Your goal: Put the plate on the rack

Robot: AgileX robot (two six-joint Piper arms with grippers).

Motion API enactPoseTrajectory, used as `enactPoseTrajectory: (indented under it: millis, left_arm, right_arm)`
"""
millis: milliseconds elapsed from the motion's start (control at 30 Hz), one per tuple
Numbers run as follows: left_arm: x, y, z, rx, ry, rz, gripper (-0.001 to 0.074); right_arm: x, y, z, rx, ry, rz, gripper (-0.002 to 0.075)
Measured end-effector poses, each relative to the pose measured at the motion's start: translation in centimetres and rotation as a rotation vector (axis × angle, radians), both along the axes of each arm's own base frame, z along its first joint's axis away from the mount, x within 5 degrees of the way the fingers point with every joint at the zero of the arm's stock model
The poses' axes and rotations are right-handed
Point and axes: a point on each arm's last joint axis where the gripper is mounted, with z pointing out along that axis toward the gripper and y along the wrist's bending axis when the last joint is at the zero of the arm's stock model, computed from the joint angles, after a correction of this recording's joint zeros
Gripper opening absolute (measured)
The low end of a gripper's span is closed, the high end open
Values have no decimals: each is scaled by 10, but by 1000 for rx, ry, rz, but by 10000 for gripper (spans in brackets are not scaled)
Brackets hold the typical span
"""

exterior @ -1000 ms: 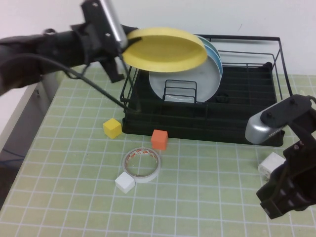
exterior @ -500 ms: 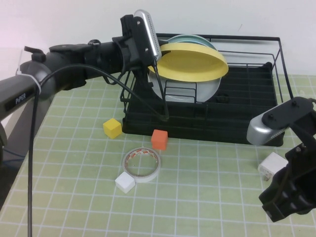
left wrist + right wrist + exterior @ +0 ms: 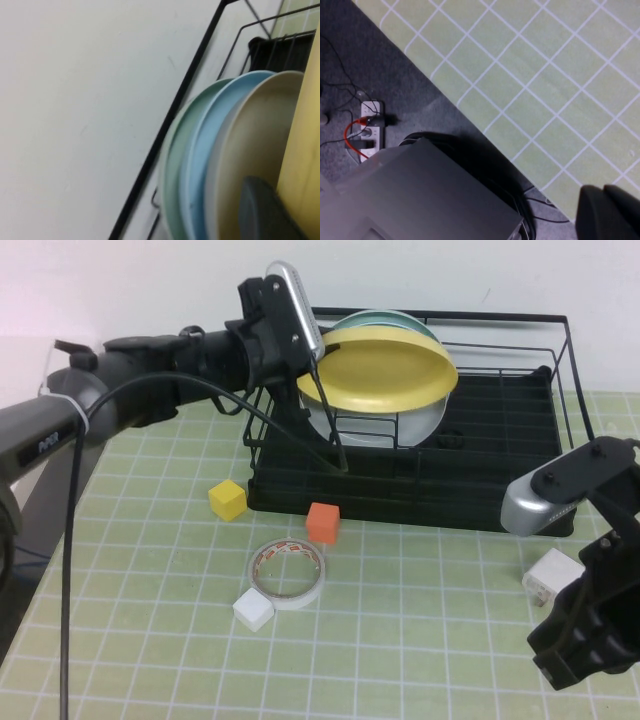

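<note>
Left gripper (image 3: 312,358): one fingertip visible in front of the yellow plate (image 3: 385,364) rim, upper centre of the high view. In the left wrist view only a yellow strip at the right edge and one dark finger (image 3: 265,212), cut by the bottom edge.

Stacked plates (image 3: 430,415) in the rack (image 3: 500,490): mostly covered by the yellow plate.

Right gripper (image 3: 610,212): lower right corner, cut by the frame in the right wrist view; finger spacing unreadable.

The left arm (image 3: 150,365) is showing matte black links, a silver wrist camera housing, white lettering and a trailing black cable (image 3: 70,540). The right arm (image 3: 590,620) is showing black casing and a silver housing.
</note>
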Motion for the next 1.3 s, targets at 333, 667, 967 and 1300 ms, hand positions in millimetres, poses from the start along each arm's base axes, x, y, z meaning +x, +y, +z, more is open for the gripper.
enactPoseTrajectory:
  millis: [333,667,967,1300]
  left_arm:
    - [8,-3,-33,-27,126,30,143]
    - [2,-5,-21,-100,167,4,422]
    - [-12,8,50,-302,225,136,174]
    - [4,42,33,-470,378,628,4]
  right_arm:
    - [0,0,0,-1,-1,0,2]
    - [0,0,0,0,1,-3,1]
    - [2,1,1,14,-22,-9,1]
    - [2,1,1,22,-15,-33,1]
